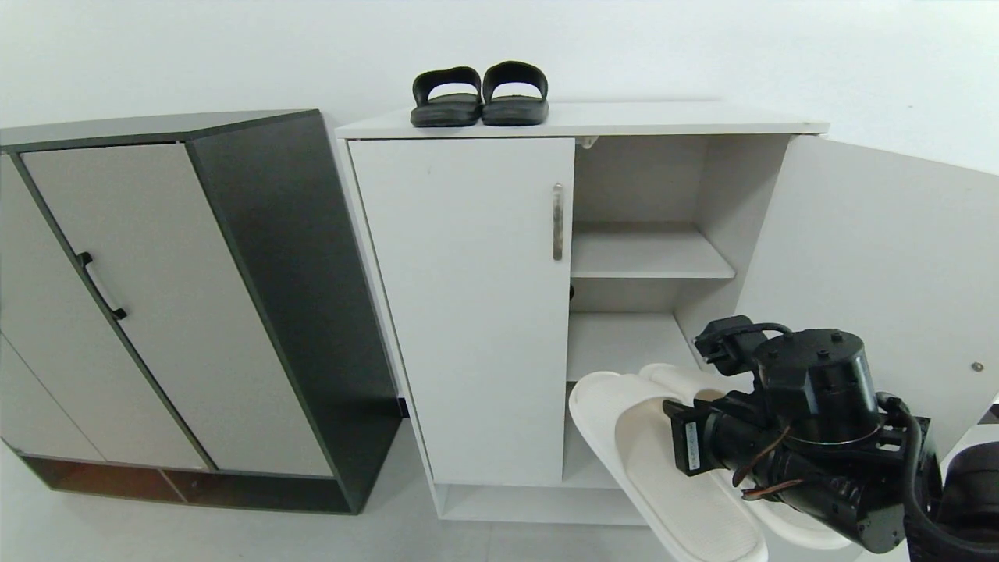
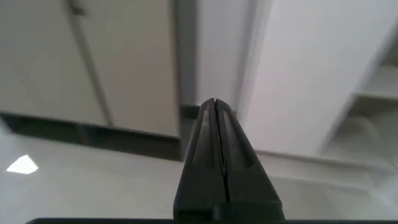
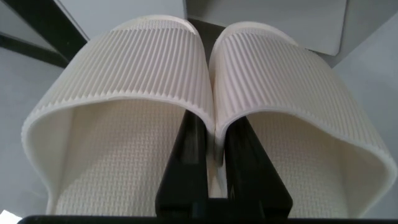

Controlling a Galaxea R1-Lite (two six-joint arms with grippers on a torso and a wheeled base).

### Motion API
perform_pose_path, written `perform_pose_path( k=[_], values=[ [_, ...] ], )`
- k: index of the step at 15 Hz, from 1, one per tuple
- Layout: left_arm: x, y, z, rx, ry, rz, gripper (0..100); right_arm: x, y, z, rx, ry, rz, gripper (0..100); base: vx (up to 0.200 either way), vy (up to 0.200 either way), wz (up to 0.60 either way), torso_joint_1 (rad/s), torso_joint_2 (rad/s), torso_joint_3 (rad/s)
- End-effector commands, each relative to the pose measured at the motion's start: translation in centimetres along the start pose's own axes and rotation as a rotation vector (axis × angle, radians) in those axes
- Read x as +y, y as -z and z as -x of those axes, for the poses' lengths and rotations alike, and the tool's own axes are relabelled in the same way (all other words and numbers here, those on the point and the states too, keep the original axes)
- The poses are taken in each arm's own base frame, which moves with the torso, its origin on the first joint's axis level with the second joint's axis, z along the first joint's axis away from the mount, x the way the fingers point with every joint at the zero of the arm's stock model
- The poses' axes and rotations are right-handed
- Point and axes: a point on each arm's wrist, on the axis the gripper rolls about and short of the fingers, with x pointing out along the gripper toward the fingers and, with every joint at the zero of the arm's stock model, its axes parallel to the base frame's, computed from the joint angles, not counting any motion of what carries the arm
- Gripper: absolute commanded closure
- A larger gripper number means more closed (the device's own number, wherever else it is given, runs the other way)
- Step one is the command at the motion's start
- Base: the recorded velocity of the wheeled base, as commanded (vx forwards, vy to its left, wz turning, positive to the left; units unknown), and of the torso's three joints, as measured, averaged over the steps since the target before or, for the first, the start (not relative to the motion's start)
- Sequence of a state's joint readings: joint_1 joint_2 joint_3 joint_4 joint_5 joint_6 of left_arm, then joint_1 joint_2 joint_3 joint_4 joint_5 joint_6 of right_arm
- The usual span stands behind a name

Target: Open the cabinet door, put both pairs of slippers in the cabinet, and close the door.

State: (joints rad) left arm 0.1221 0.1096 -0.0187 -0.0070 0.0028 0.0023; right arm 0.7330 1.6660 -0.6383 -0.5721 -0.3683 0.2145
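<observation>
A white cabinet (image 1: 581, 119) stands ahead with its right door (image 1: 882, 257) swung open and its left door (image 1: 468, 304) shut. A pair of black slippers (image 1: 480, 95) rests on its top. My right gripper (image 3: 214, 158) is shut on a pair of white slippers (image 1: 663, 460), pinching their inner straps (image 3: 211, 93) together. It holds them low in front of the open right half, toes toward the lower shelf (image 1: 624, 343). My left gripper (image 2: 216, 109) is shut with nothing in it, pointing nearly level toward the gap between the cabinets.
A grey and black cabinet (image 1: 164, 297) with a shut door stands to the left of the white one. The white cabinet's upper shelf (image 1: 648, 254) is bare. The open door stands close to the right of my right arm.
</observation>
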Motion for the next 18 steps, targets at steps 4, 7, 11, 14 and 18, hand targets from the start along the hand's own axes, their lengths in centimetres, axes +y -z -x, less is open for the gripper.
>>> perform_pose_path(
  k=[4, 7, 11, 14, 18],
  values=[
    [0.2, 0.9, 0.7, -0.083, 0.153, -0.029, 100, 0.0, 0.0, 0.2, -0.003, -0.004, 0.002, 100, 0.000, 0.000, 0.00, 0.000, 0.00, 0.000],
    [0.3, 0.9, 0.6, -0.081, 0.095, -0.043, 100, 0.2, 0.0, 0.3, -0.003, -0.009, 0.005, 100, 0.000, 0.000, 0.00, 0.000, 0.00, 0.000],
    [0.3, 0.9, 0.7, -0.080, 0.107, 0.006, 100, 0.6, -0.1, 0.4, -0.008, -0.020, 0.004, 100, 0.000, 0.000, 0.00, 0.000, 0.00, 0.000],
    [0.3, 0.9, 0.7, -0.080, 0.108, 0.004, 100, 1.0, -0.2, 0.2, -0.012, -0.029, 0.002, 100, 0.000, 0.000, 0.00, 0.000, 0.00, 0.000],
    [0.3, 0.9, 0.7, -0.080, 0.107, 0.004, 100, 2.5, 0.2, 0.0, -0.002, -0.049, 0.023, 100, 0.000, -0.100, 0.00, 0.000, 0.00, 0.001]
  ],
)
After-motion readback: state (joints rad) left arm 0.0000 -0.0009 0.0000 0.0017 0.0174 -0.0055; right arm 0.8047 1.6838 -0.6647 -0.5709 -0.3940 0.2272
